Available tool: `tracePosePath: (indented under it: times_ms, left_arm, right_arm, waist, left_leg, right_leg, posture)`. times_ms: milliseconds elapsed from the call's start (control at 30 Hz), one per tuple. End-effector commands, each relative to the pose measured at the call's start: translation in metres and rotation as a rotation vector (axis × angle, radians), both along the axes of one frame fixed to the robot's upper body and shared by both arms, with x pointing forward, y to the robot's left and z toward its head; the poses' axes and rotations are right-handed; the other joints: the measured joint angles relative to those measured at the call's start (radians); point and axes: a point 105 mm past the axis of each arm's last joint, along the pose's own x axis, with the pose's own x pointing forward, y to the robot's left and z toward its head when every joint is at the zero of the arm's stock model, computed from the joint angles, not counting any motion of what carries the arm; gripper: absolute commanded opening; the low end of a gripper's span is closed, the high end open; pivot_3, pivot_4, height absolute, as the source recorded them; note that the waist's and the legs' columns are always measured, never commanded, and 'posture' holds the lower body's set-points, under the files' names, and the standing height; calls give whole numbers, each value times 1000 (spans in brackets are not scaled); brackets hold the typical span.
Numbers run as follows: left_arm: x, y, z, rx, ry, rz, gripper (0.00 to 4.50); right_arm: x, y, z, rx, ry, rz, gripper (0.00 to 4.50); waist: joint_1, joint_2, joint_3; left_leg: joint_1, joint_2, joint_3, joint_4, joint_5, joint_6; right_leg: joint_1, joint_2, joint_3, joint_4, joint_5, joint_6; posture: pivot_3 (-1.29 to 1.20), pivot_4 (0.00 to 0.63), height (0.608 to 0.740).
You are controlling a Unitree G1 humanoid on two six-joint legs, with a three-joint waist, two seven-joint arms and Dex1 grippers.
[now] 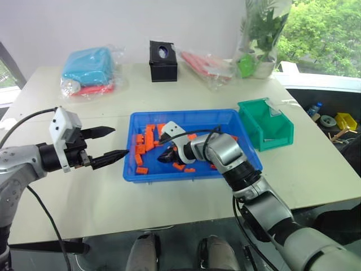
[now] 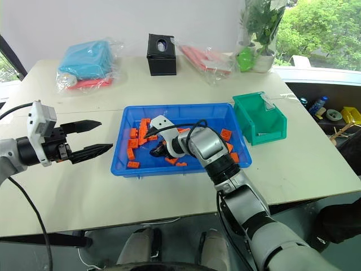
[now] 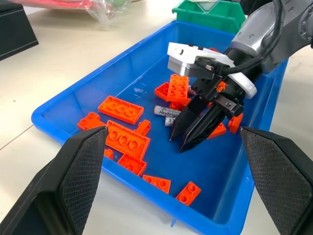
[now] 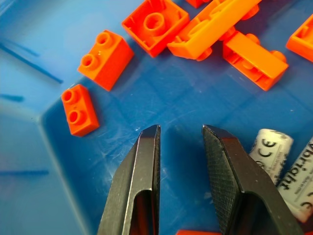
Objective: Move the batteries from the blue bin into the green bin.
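1. Beige table (image 1: 169,101) was seen w/ blue bin (image 1: 186,175) at centre, green bin (image 1: 265,125) just beside its right end.
2. Batteries (image 3: 168,114) lay inside blue bin among orange blocks (image 3: 122,139); two were seen just beside the right fingers.
3. Right gripper (image 4: 182,142) was lowered into blue bin, jaws slightly apart, nothing betw. them.
4. Left gripper (image 1: 108,144) was held over table left of blue bin, jaws wide apart, empty.

A pale table (image 1: 186,96) stands against a white wall (image 1: 113,22); a window (image 1: 321,34) at right shows green trees.
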Motion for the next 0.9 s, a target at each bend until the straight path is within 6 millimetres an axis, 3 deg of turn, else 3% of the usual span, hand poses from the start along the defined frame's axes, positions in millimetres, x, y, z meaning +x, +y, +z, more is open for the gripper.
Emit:
tracePosePath:
  times_ms: [33,67,233,333,467,500,800,900]
  left_arm:
    - [-2,-1,11,14,-51,-9,4500]
    - [-2,-1,11,14,-51,-8,4500]
    - [-2,2,12,22,-50,-2,4500]
    - [-2,3,11,26,-47,-5,4500]
    - [-1,2,10,28,-47,-11,4500]
    - [-1,2,10,27,-48,-13,4500]
    - [1,-2,11,29,-57,-29,4500]
    - [2,-2,13,31,-61,-29,4500]
  right_arm:
    - [11,-11,5,-8,-41,-39,1372]
    - [12,-12,5,-5,-45,-41,1372]
    - [8,-20,49,71,-93,-56,1372]
    - [-1,-27,47,52,-78,-61,2231]
    - [-3,-39,36,9,-69,-93,4280]
    - [-1,-42,34,3,-68,-109,4458]
    - [11,-52,14,-23,-55,-170,4458]
    - [11,-48,18,-19,-93,-145,4458]
  waist:
    - [-1,0,0]
    - [-1,0,0]
    - [-2,0,0]
    - [-3,0,0]
    - [-3,0,0]
    - [-2,0,0]
    - [-4,0,0]
    - [-3,0,0]
  left_leg:
    - [0,0,0,0,0,0]
    - [0,0,0,0,0,0]
    - [0,0,0,0,0,0]
    - [0,0,0,0,0,0]
    - [0,0,0,-1,0,0]
    - [0,0,0,-1,0,0]
    - [0,0,0,-1,0,0]
    - [0,0,0,-1,0,0]
  right_leg:
    - [0,0,0,0,0,0]
    - [0,0,0,0,0,0]
    - [0,0,0,0,0,0]
    - [0,0,0,0,0,0]
    - [0,0,0,0,0,0]
    - [0,0,0,0,0,0]
    - [0,0,0,0,0,0]
    - [0,0,0,0,0,0]
  posture:
    - [0,150,636]
    - [0,150,636]
    - [0,150,636]
    - [0,150,636]
    - [0,150,636]
    - [0,150,636]
    - [0,150,636]
    - [0,150,636]
